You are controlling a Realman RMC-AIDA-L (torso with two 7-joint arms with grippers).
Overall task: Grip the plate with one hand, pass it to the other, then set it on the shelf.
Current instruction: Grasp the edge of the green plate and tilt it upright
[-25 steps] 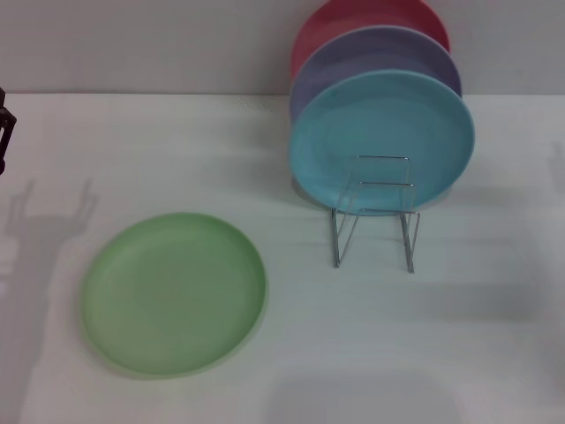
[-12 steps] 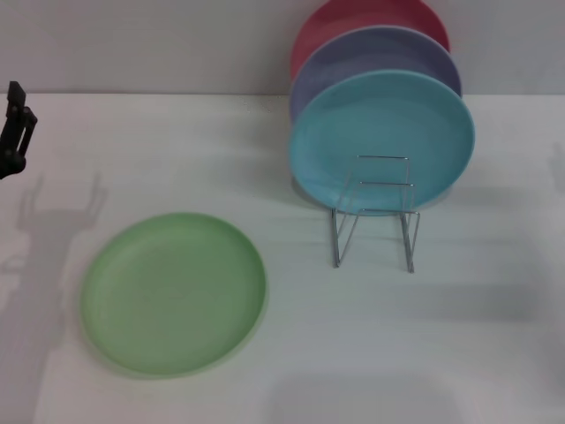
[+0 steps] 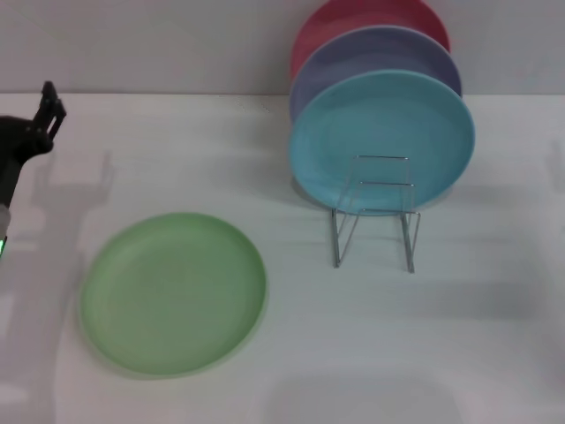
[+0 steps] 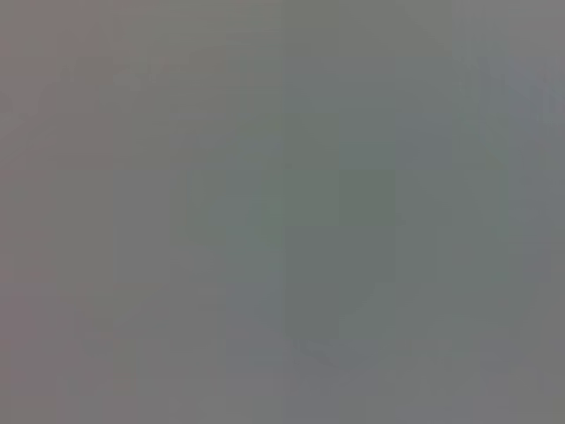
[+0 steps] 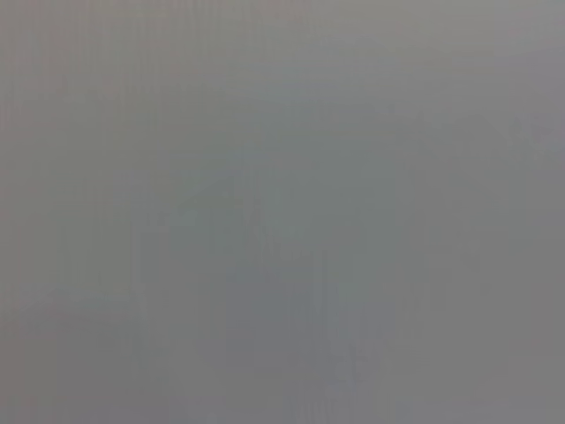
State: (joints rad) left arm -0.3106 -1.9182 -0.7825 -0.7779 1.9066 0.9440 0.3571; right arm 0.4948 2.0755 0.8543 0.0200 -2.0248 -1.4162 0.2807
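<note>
The light green plate (image 3: 173, 292) lies flat on the white table at the front left in the head view. The chrome wire rack (image 3: 374, 212) stands to its right, holding other plates upright. My left gripper (image 3: 44, 115) comes in at the far left edge, behind and to the left of the green plate, well apart from it and holding nothing. The right gripper is out of view. Both wrist views show only plain grey.
Three plates lean in the rack: a turquoise-blue one (image 3: 381, 141) in front, a lavender one (image 3: 375, 55) behind it, a red one (image 3: 369, 19) at the back. The two front wire loops hold nothing. A grey wall runs behind the table.
My left gripper has moved into view from the left edge, rightward and farther back. Its shadow on the table has shifted with it. The plates have not moved.
</note>
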